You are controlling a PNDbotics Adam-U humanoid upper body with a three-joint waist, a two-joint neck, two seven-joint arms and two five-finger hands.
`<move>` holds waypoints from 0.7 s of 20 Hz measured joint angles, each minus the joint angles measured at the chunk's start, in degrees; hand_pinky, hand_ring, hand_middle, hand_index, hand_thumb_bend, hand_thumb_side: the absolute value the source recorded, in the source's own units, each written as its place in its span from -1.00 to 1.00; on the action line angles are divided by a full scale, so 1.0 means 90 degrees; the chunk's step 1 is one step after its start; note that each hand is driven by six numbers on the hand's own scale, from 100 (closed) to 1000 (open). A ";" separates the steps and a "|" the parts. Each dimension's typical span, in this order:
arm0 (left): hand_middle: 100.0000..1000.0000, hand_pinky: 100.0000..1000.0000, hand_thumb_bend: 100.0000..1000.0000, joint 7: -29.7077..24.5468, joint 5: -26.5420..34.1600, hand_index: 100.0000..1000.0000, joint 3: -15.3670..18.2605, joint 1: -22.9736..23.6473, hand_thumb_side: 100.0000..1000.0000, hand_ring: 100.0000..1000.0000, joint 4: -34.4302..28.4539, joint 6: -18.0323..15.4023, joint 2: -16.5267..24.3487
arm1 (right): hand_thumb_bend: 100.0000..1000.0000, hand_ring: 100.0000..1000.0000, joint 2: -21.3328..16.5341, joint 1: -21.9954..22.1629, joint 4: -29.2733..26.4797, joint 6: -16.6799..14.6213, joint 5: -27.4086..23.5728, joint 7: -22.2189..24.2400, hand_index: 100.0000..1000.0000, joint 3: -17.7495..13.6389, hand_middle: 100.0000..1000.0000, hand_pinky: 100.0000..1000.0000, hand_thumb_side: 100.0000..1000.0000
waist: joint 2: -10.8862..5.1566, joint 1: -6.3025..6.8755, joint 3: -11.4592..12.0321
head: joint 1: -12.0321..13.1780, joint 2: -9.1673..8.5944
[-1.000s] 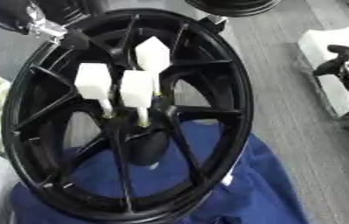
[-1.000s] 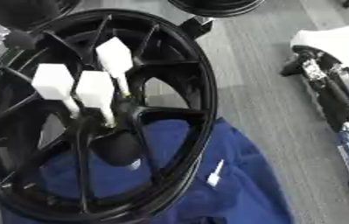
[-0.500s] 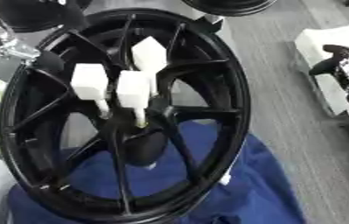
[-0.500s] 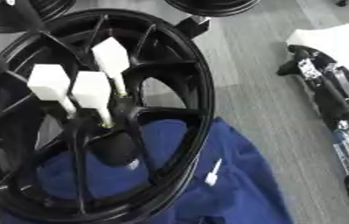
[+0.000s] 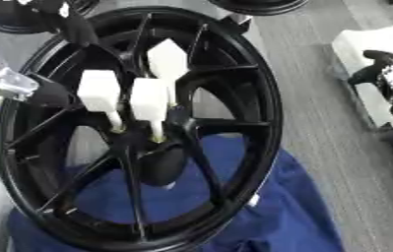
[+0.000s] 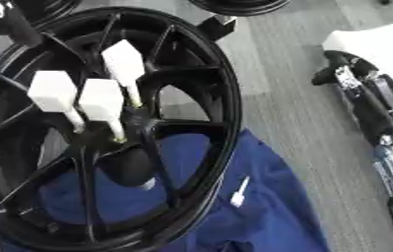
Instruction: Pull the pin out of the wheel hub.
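1. Because the wheel hub (image 5: 139,128) lay tilted on a blue cloth (image 5: 277,211) on the floor, its open face was turned up toward the camera.
2. Three white-headed pins stood in its centre, their stems running down into it and their heads raised.
3. The leftmost pin (image 5: 100,91) was nearest the left hand (image 5: 72,27), down and to the right of its fingers and just short of them.
4. That hand hovered over the far-left rim, fingers spread and holding nothing.
5. The right hand (image 6: 347,74) lay well apart at the right edge, and I could not tell how its fingers were set.
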 measured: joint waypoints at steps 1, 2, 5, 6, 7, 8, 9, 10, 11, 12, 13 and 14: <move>0.50 0.60 -0.03 0.0052 -0.0059 0.73 -0.0019 0.0000 0.17 0.58 -0.0010 0.0091 -0.0001 | -1.00 0.32 0.0002 0.0000 0.0001 0.0001 0.0001 0.0001 0.67 0.0000 0.08 1.00 0.33 | 0.0001 0.0001 -0.0005 | 0.0007 0.0000; 0.50 0.60 -0.03 0.0114 -0.0114 0.73 -0.0049 0.0000 0.17 0.58 -0.0012 0.0177 -0.0004 | -1.00 0.32 0.0003 0.0000 0.0001 0.0003 0.0003 0.0003 0.67 0.0000 0.08 1.00 0.33 | 0.0003 0.0002 -0.0008 | 0.0010 0.0000; 0.50 0.60 -0.03 0.0295 -0.0222 0.73 -0.0159 -0.0005 0.16 0.58 -0.0015 0.0383 -0.0024 | -1.00 0.32 0.0005 0.0000 0.0003 0.0013 0.0007 0.0013 0.67 0.0000 0.08 1.00 0.33 | 0.0013 0.0012 -0.0017 | 0.0014 -0.0001; 0.51 0.60 -0.03 0.0333 -0.0243 0.73 -0.0196 -0.0011 0.16 0.58 -0.0015 0.0436 -0.0047 | -1.00 0.32 0.0006 0.0000 0.0004 0.0018 0.0009 0.0018 0.67 0.0000 0.08 1.00 0.34 | 0.0019 0.0018 -0.0017 | 0.0018 -0.0001; 0.51 0.60 -0.02 0.0357 -0.0265 0.73 -0.0236 -0.0018 0.16 0.58 -0.0014 0.0481 -0.0081 | -1.00 0.32 0.0007 -0.0001 0.0005 0.0023 0.0011 0.0023 0.67 0.0001 0.08 1.00 0.34 | 0.0026 0.0023 -0.0019 | 0.0026 -0.0001; 0.51 0.60 -0.02 0.0374 -0.0287 0.73 -0.0273 -0.0035 0.16 0.58 -0.0013 0.0517 -0.0114 | -1.00 0.32 0.0008 -0.0002 0.0007 0.0026 0.0017 0.0026 0.67 0.0001 0.08 1.00 0.34 | 0.0038 0.0027 -0.0021 | 0.0033 -0.0001; 0.51 0.60 -0.02 0.0382 -0.0314 0.73 -0.0308 -0.0054 0.16 0.58 -0.0011 0.0550 -0.0147 | -1.00 0.32 0.0012 -0.0003 0.0010 0.0027 0.0023 0.0027 0.67 0.0001 0.08 1.00 0.34 | 0.0045 0.0028 -0.0024 | 0.0039 -0.0001; 0.52 0.60 -0.02 0.0383 -0.0340 0.74 -0.0334 -0.0061 0.16 0.58 -0.0006 0.0573 -0.0183 | -1.00 0.32 0.0014 -0.0003 0.0017 0.0028 0.0027 0.0028 0.67 0.0001 0.08 1.00 0.34 | 0.0046 0.0031 -0.0025 | 0.0044 -0.0001; 0.52 0.60 -0.01 0.0379 -0.0368 0.74 -0.0359 -0.0065 0.16 0.58 0.0007 0.0586 -0.0210 | -1.00 0.32 0.0017 -0.0004 0.0022 0.0030 0.0033 0.0030 0.67 0.0001 0.08 1.00 0.34 | 0.0047 0.0032 -0.0026 | 0.0055 -0.0001; 0.52 0.60 0.00 0.0371 -0.0396 0.74 -0.0386 -0.0068 0.16 0.58 0.0033 0.0593 -0.0240 | -1.00 0.32 0.0024 -0.0004 0.0025 0.0032 0.0047 0.0033 0.67 0.0001 0.08 1.00 0.34 | 0.0051 0.0033 -0.0028 | 0.0062 -0.0001; 0.52 0.60 0.00 0.0357 -0.0427 0.74 -0.0406 -0.0068 0.16 0.58 0.0059 0.0592 -0.0260 | -1.00 0.32 0.0031 -0.0006 0.0034 0.0035 0.0057 0.0036 0.67 0.0001 0.08 1.00 0.34 | 0.0061 0.0033 -0.0033 | 0.0065 -0.0001; 0.51 0.59 0.00 0.0338 -0.0456 0.74 -0.0429 -0.0069 0.16 0.58 0.0094 0.0580 -0.0289 | -1.00 0.32 0.0047 -0.0008 0.0039 0.0038 0.0061 0.0039 0.67 0.0001 0.08 1.00 0.34 | 0.0074 0.0033 -0.0037 | 0.0067 -0.0001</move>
